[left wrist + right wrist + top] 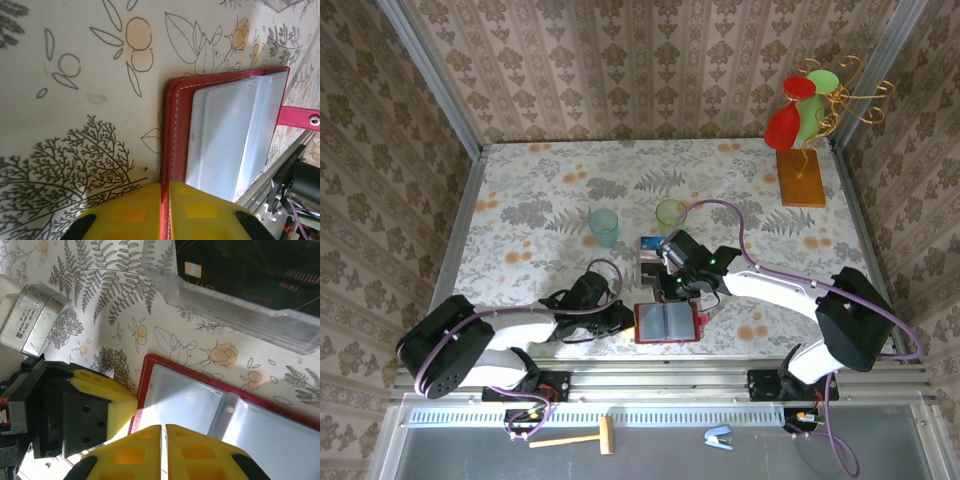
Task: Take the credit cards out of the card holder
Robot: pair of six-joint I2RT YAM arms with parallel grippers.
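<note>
Dark-red, flat and made like a little book, the card holder [667, 322] lies open on the flowery table cloth [75, 75], right under both hands. The left gripper [165, 212] has its yellow pads pressed on the holder's stitched red edge, so it pins the holder down. The right gripper [163, 450] is over the grey see-through pockets [185, 400]. Its pads look pressed together with only a thin crack between them. I cannot tell if a card or a pocket flap is caught there. A pink tab with a metal snap [298, 117] sticks out on the side away from the left gripper.

I think the step is the pull: one hand holds and the other gets a card out. Next, the right hand needs a firm pinch on one card's edge only. Then it must slide that card straight out of the pocket.

Just past the right gripper sits a clear plastic box [225, 302]. In it lies a dark card [240, 265] with a gold chip [193, 269]. Its pale letters are too faint to read. A shiny metal camera on the left arm has tiny print, too small to read.
</note>
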